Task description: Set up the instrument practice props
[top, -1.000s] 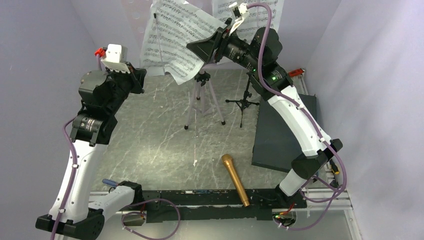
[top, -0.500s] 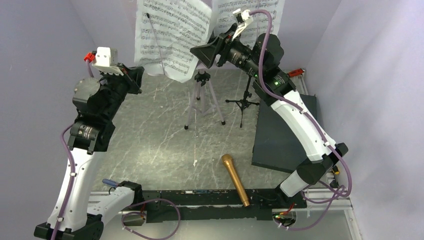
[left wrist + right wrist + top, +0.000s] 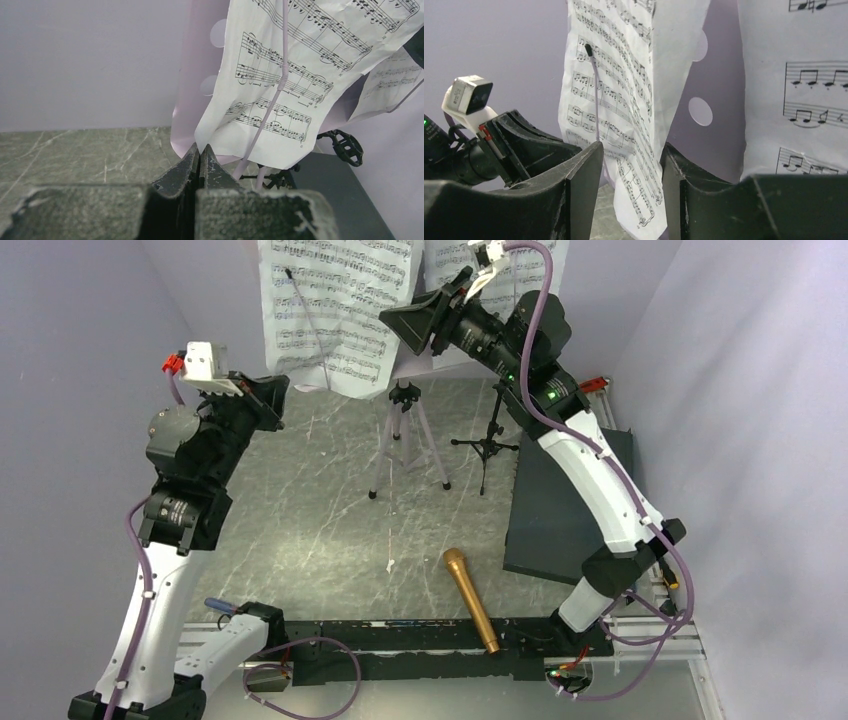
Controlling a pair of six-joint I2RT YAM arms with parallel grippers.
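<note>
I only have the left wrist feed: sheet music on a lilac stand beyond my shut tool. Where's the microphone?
Observer: The gold microphone lies flat at the near edge of the table, no tool near it.
Operator: What's the other arm doing?
Observer: The right tool is open, up at the lilac stand, with the left sheet showing in its gap.
Operator: Mic stand?
Observer: The black mic stand stands upright on three legs, right of the lilac stand's legs.
</note>
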